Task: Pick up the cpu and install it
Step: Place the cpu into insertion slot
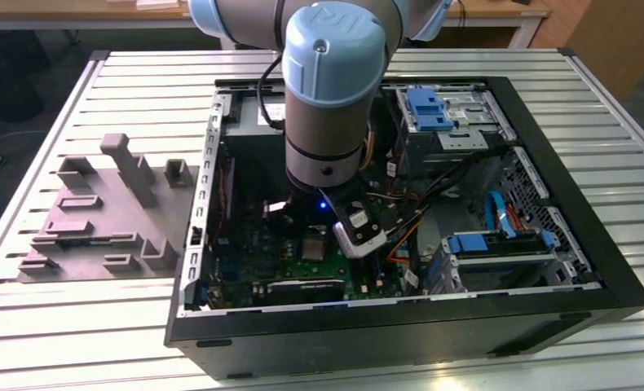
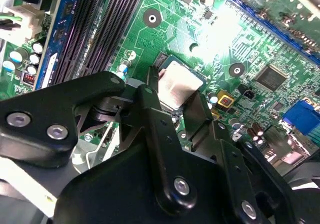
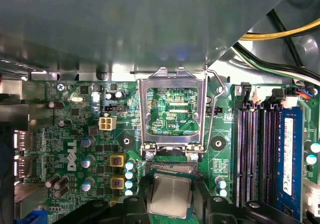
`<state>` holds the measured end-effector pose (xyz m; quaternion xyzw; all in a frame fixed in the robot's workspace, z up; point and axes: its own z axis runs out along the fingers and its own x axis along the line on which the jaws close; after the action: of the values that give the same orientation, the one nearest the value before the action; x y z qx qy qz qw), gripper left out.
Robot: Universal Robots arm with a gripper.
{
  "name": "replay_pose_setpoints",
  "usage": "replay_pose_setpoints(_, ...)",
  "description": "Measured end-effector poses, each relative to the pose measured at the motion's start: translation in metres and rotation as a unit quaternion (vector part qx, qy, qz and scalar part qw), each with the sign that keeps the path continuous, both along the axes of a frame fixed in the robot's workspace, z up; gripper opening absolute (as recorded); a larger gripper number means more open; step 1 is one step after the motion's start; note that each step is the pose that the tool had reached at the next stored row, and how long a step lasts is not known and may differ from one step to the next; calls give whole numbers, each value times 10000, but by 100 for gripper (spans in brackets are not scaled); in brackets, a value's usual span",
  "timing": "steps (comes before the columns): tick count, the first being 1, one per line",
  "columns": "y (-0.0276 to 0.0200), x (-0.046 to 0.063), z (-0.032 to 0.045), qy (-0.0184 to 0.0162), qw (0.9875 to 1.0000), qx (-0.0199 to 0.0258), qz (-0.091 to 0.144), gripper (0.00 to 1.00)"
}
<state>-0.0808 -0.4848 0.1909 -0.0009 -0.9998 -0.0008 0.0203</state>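
The cpu (image 3: 170, 195) is a small silvery square chip, seen in both wrist views between my black fingers (image 3: 143, 196). My gripper (image 2: 175, 92) is shut on the cpu (image 2: 176, 86), one finger (image 2: 150, 102) on each side. It hangs low over the green motherboard (image 3: 80, 134), right at the socket, whose edge (image 3: 172, 168) shows just beyond the chip. The socket's metal load plate (image 3: 172, 82) stands flipped open. In the exterior view my arm (image 1: 324, 122) reaches straight down into the open computer case (image 1: 566, 175).
Dark memory slots (image 3: 255, 154) and a blue memory module run beside the socket. Yellow and black cables (image 3: 280, 32) cross near the case wall. Drive cages with blue clips (image 1: 425, 106) fill the exterior view's right. A grey moulded fixture plate (image 1: 99, 220) lies on the slatted table outside the case.
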Motion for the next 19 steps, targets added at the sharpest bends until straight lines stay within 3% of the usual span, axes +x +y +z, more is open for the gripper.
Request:
replay_pose_setpoints(13,9,2,27,10,10000,1,29,41)
replay_pose_setpoints(19,18,1,21,10,10000,23,28,41)
